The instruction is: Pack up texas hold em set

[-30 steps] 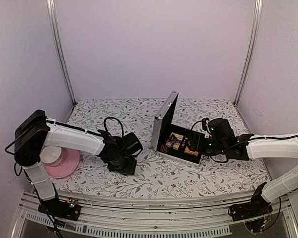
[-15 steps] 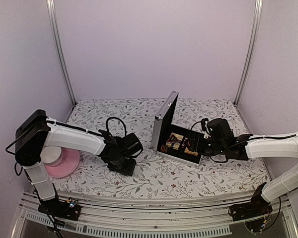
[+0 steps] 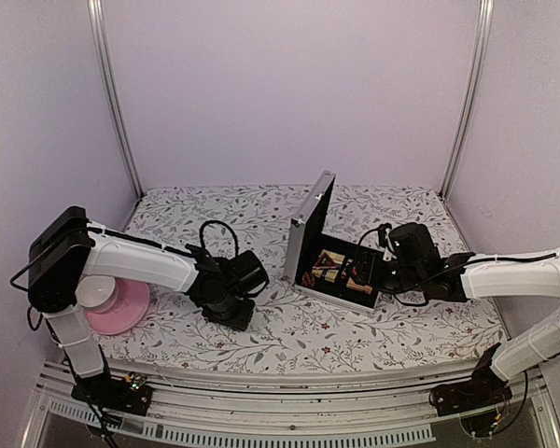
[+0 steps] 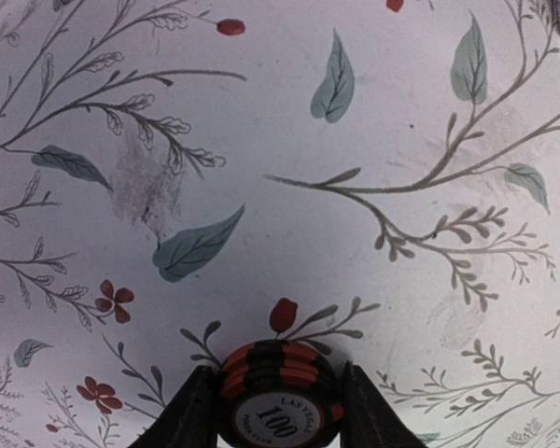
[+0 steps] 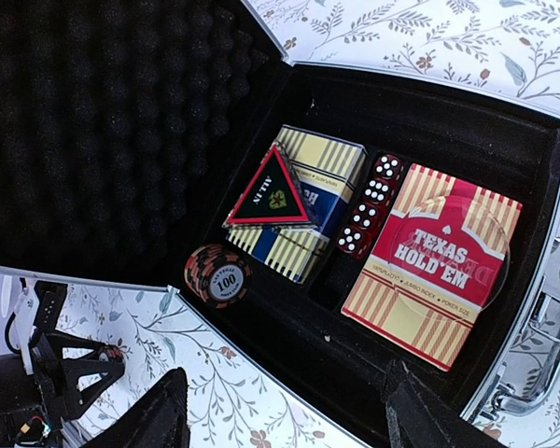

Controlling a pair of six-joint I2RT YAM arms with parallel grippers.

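Note:
The silver briefcase (image 3: 303,229) stands open mid-table, its lid upright and its black-lined base (image 3: 369,297) flat. The right wrist view shows inside it a red Texas Hold'em card pack (image 5: 434,266), a yellow and blue pack (image 5: 303,233), a triangular token (image 5: 273,191), red dice (image 5: 369,205) and a chip stack (image 5: 217,273). My right gripper (image 5: 294,420) is open and empty over the case's near rim (image 3: 389,271). My left gripper (image 4: 280,415) is shut on a small stack of black and orange 100 chips (image 4: 280,397), just above the cloth, left of the case (image 3: 231,313).
A pink plate (image 3: 131,313) with a white bowl (image 3: 95,291) sits at the left edge under the left arm. The metal case handle (image 5: 532,373) sticks out on the right arm's side. Floral cloth (image 3: 289,336) covers the table between the walls.
The left gripper has shifted very slightly with the chips in it. The right arm and the case look unchanged.

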